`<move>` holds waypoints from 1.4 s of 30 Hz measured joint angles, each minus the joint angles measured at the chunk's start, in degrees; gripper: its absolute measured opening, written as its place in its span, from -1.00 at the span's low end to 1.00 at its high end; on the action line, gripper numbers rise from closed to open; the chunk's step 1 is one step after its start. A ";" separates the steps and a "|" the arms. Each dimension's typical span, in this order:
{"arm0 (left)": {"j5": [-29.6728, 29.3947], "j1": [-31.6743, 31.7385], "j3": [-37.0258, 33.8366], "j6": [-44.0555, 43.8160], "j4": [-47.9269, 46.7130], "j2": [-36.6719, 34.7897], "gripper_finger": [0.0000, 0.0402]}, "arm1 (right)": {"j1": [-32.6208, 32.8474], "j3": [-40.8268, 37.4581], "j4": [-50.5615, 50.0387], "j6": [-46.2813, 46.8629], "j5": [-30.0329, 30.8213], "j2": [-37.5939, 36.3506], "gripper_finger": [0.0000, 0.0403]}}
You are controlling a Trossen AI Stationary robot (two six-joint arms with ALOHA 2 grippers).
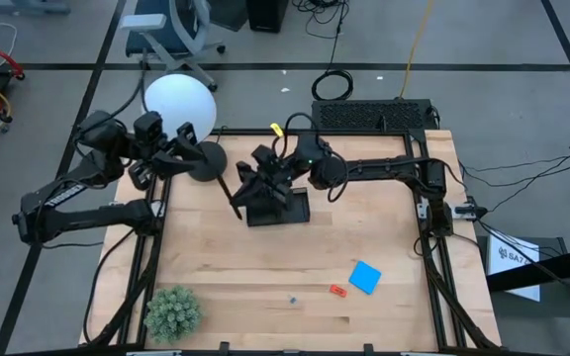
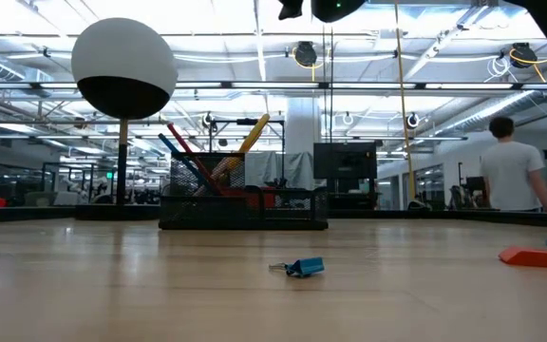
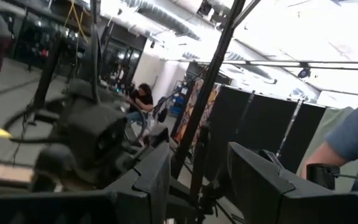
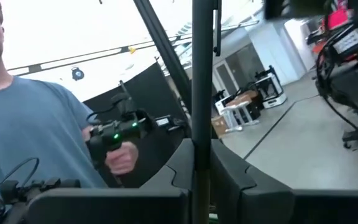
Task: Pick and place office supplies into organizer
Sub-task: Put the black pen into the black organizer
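Toward twelve o'clock on the bench, the right hand is hovering over the black organizer, pinching a thin black pen between closed fingers. At ten o'clock the left hand is moving beside the globe lamp, fingers parted, gripping nothing. A blue note pad and a red piece are lying toward five o'clock. Little writing is legible.

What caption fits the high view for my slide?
Right end effector holds a thin black pen over the organizer; blue note pad waits on the table.
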 joint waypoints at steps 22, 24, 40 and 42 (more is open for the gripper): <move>-9.47 -11.00 0.02 0.06 13.65 12.42 -0.23 | -4.04 -0.01 -3.88 -6.86 -0.32 -3.88 -0.90; -10.60 -11.44 0.02 0.13 13.74 13.23 -0.23 | -4.01 -0.07 -4.97 -7.47 -0.19 -3.89 -0.90; -18.07 -11.96 0.02 1.62 13.89 13.80 -0.23 | -5.49 -0.33 -5.93 -8.61 -0.31 -3.85 -0.90; -18.25 -11.96 0.02 1.76 13.91 13.80 -0.24 | -5.49 -0.33 -5.92 -8.61 -0.31 -3.85 -0.90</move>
